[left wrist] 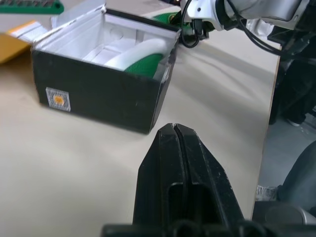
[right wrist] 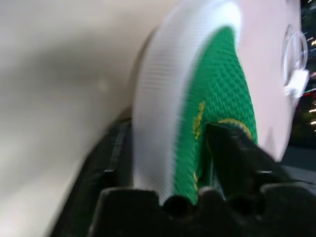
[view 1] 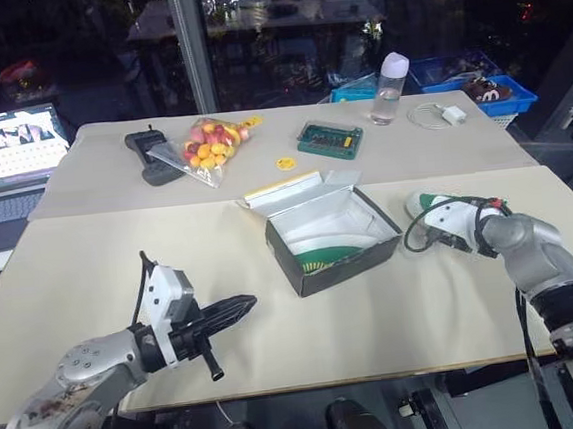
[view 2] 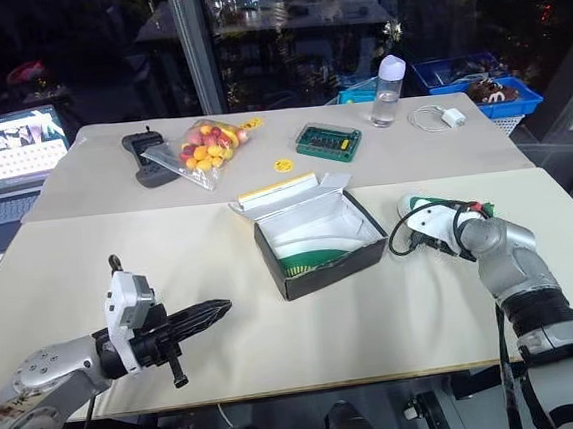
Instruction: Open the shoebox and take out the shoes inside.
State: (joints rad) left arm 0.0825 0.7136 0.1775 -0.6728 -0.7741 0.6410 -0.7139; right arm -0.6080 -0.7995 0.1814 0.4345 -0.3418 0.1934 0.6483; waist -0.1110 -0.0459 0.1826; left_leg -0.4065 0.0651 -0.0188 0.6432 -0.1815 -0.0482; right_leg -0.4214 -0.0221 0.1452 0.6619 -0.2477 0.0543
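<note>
**One shoe out on the table, its mate waiting in the box**

The small black-sided cardboard shoebox (view 1: 331, 239) sits open near the middle of the pale table (view 1: 93, 292), and everything else reads best from there. Its yellow lid (view 1: 286, 187) is folded back at an angle on the far side, which leaves the white interior exposed from above. Inside, one green-and-white child's shoe (view 1: 332, 251) lies along the near wall, so the job looks about half done.

To the right of the box, well clear of its wall, the right gripper (view 1: 455, 222) is down at the tabletop with the other green-and-white shoe (view 1: 428, 203). From its wrist camera the shoe's white ribbed sole and green mesh sit between the two black fingers (right wrist: 232, 148), one finger on each side. Whether those fingers are squeezing the shoe or are parting, I cannot tell; the shoe looks meant to go into the box with its mate.

In front of the box and to its left, the left gripper (view 1: 237, 308) hangs above the table with its fingers pressed together on nothing, pointing toward the box's near corner. It seems parked there, ready to steady the box if needed.
</note>
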